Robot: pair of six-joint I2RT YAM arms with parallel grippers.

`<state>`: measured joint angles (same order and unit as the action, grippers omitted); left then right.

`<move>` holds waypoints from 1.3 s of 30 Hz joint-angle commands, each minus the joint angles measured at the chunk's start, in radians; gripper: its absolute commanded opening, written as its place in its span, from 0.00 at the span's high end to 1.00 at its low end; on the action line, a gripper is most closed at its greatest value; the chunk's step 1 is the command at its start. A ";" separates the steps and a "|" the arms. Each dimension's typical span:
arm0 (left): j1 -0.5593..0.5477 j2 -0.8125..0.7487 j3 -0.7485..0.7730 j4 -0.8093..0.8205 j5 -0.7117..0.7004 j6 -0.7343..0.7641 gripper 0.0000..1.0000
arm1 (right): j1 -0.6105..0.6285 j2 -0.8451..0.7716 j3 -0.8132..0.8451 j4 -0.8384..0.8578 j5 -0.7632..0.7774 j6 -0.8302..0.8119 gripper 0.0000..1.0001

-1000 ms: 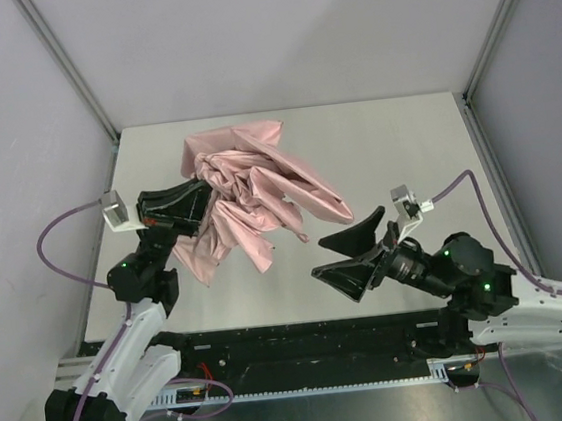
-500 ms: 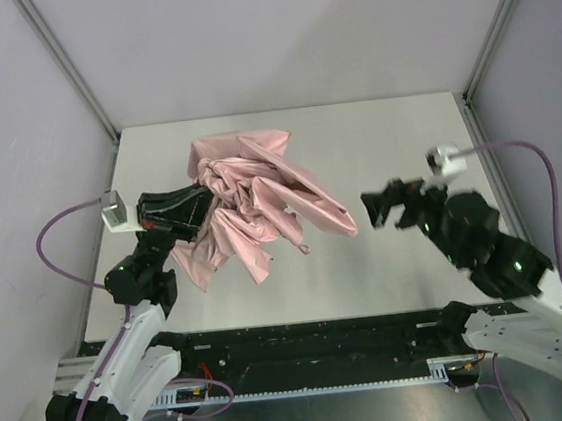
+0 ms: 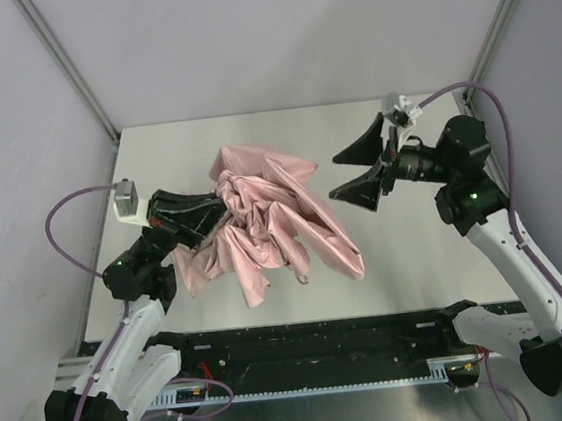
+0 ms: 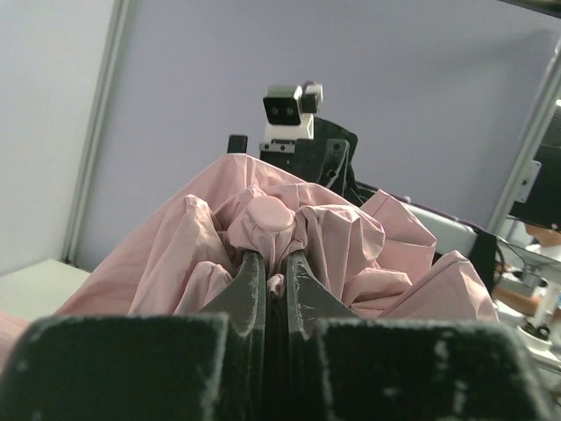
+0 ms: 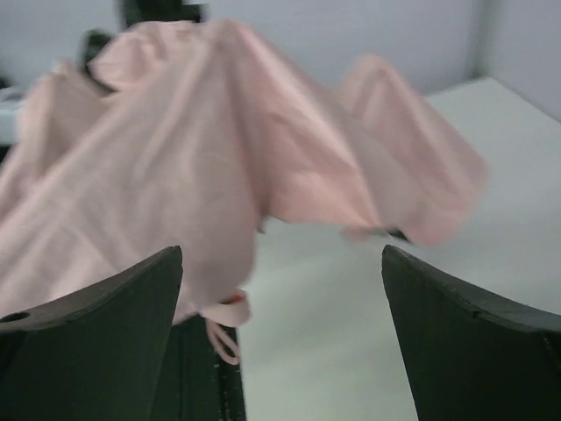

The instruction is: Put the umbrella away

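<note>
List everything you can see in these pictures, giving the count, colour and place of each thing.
umbrella: one, pale pink, crumpled and half collapsed, over the left middle of the table
table: one, white, beneath everything
walls: three, pale grey, behind and beside the table
cables: two, purple, one looping from each wrist
left fingers: one pair, black, shut on the umbrella by its round pink cap
right fingers: one pair, black, open, beside the umbrella's right edge
</note>
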<state>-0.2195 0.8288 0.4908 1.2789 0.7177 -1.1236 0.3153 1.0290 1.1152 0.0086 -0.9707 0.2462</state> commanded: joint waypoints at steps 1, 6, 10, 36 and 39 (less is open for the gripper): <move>0.008 -0.011 0.059 0.374 0.071 -0.058 1.00 | 0.109 0.027 0.039 0.217 -0.240 0.058 0.01; 0.007 -0.008 0.066 0.386 0.099 -0.072 1.00 | 0.200 0.061 0.039 0.276 -0.247 0.076 0.01; 0.003 -0.004 0.077 0.392 0.101 -0.076 1.00 | 0.264 0.100 0.039 0.273 -0.209 0.044 0.01; -0.046 0.015 0.064 0.393 0.038 -0.008 1.00 | 0.665 0.305 0.057 0.416 0.370 0.073 0.01; -0.053 0.015 0.062 0.393 0.036 -0.003 1.00 | 0.684 0.333 0.071 0.427 0.411 0.076 0.01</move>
<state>-0.2462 0.8509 0.5316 1.2995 0.8143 -1.1500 0.9592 1.3170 1.1378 0.3595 -0.6495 0.3012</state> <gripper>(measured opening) 0.074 0.992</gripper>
